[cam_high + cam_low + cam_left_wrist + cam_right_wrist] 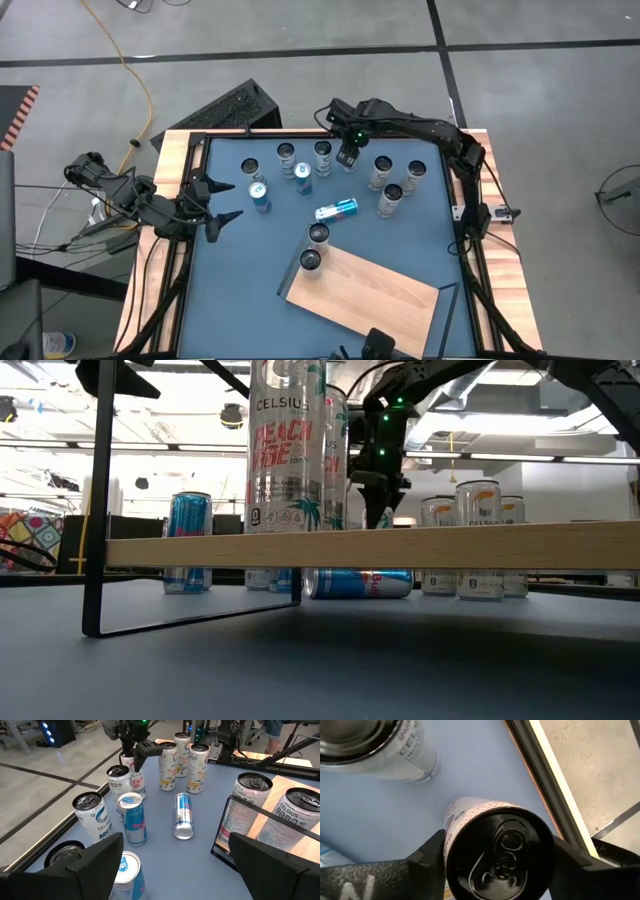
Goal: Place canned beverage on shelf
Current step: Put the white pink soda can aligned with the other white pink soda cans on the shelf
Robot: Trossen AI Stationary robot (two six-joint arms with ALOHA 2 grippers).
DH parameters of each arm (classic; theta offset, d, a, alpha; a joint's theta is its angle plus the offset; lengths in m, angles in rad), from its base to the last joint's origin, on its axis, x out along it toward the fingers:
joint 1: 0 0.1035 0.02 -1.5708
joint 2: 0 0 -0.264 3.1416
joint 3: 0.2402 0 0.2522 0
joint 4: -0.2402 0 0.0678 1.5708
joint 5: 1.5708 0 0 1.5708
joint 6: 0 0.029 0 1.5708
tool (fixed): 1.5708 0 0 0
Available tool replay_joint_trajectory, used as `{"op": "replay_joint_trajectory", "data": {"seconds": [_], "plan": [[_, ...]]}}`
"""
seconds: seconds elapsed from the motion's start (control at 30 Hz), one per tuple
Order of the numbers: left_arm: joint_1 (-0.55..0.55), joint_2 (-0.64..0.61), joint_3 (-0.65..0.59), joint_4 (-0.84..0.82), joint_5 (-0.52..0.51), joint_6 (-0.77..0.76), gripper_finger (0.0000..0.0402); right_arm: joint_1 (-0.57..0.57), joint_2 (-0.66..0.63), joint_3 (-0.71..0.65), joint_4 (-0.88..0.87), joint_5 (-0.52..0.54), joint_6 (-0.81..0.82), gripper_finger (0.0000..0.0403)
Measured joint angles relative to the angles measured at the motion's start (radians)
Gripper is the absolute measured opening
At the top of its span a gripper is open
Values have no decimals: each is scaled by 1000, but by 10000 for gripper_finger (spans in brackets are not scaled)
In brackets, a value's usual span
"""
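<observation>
— Listing is requested: materials and shapes first.

— Table [240, 270]: a smooth blue top, edged with pale wooden strips [170, 160]. Shelf [380, 295]: a flat rectangular board of light wood with a dark edge. It is raised on a thin dark frame and set askew on the near half of the table. All stock is cylindrical metal cans with pull-tab tops.

— What is held on the shelf?

— A pair of cans [318, 235], pale and printed, is stood upright at its left corner, one just beside the other. The rest of the board is bare wood.

— And the count on the table?

— Eight upright cans [391, 195] are counted from above: six pale printed and two blue. They are spread across the far half, three of them grouped to the right. One lying can [336, 209], blue, is found on its side between that spread and the shelf. One dotted can [500, 852], pale with pink specks and a dark top, is stood near the far edge, well apart from the shelf.

— The claws?

— The right gripper [349, 152] is set around the dotted can from above. Whether the can is pinched cannot be told. The left gripper [232, 200] is spread wide with nothing in it, at the table's left edge.
</observation>
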Motion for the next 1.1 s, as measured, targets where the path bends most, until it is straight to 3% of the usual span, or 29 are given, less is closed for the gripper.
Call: {"op": "replay_joint_trajectory", "data": {"seconds": [0.2,0.53,0.9,1.1], "plan": [[0,0,0,0,0,-1,348,43,-11,50,-43,71,-23,233],[0,0,0,-1,0,-21,348,179,-127,267,-215,115,50,233],[0,0,0,-1,7,-54,348,572,-247,390,-222,275,220,233],[0,0,0,-1,36,-96,348,832,-240,400,-89,360,252,233]]}}
